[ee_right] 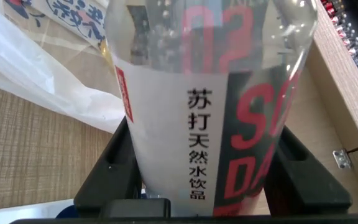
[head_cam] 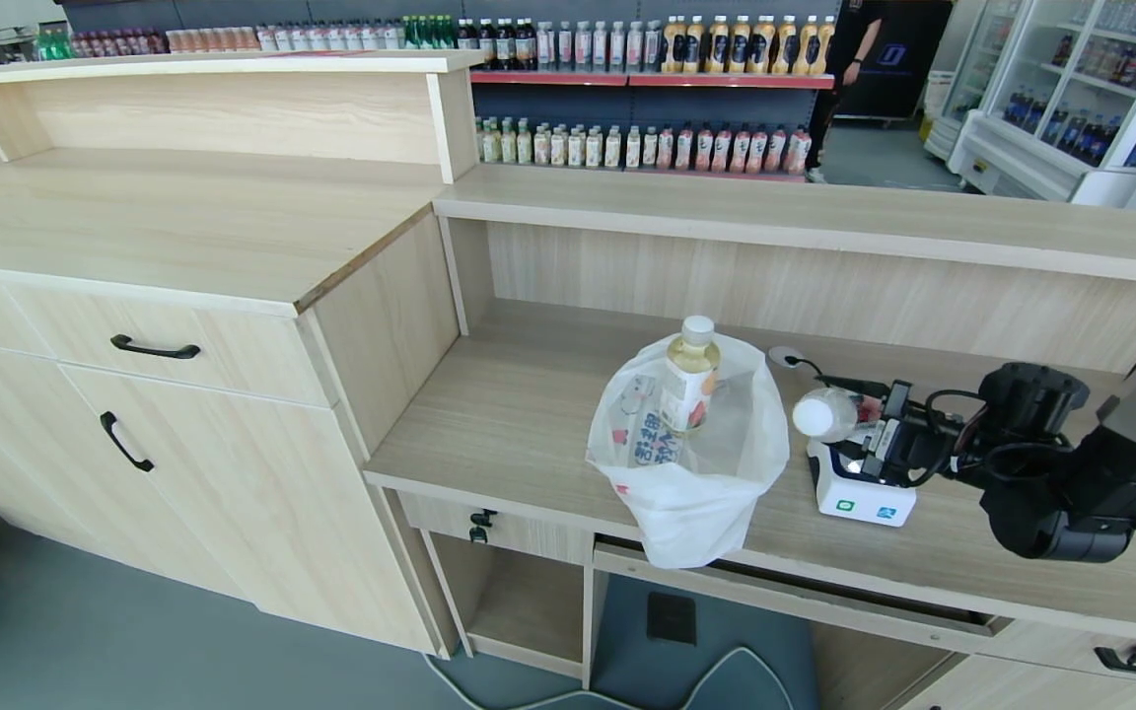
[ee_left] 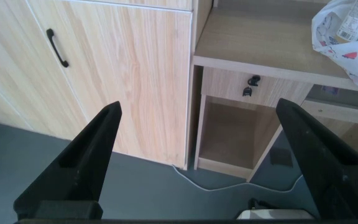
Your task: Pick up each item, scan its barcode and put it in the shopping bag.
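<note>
Head view: a white, thin plastic shopping bag (head_cam: 691, 483) stands open-mouthed on the pale wooden bench (head_cam: 509, 414), near its front edge. Inside it one pale yellow drink bottle with a white cap (head_cam: 691, 380) stands upright, with its neck and cap rising above the bag's rim.

Just right of the bag, a clear plastic soda bottle with a white, red and black label (head_cam: 824, 414) is held above a small white scanner box (head_cam: 859, 503) that sits on the bench. The soda bottle lies roughly level with its long axis running left to right. Its white-capped end points left toward the bag and its base is toward the right hand (head_cam: 884, 439).

The right arm comes in from the right, low over the bench, with its wrist stretched leftward. Its two black fingers are pressed against either side of the soda bottle's labelled body, pinching it.

The left hand (ee_left: 197, 106) is held well above bench height, in front of the wooden cabinet door with a black handle (ee_left: 58, 46). Its fingers are spread wide, with nothing between them.
</note>
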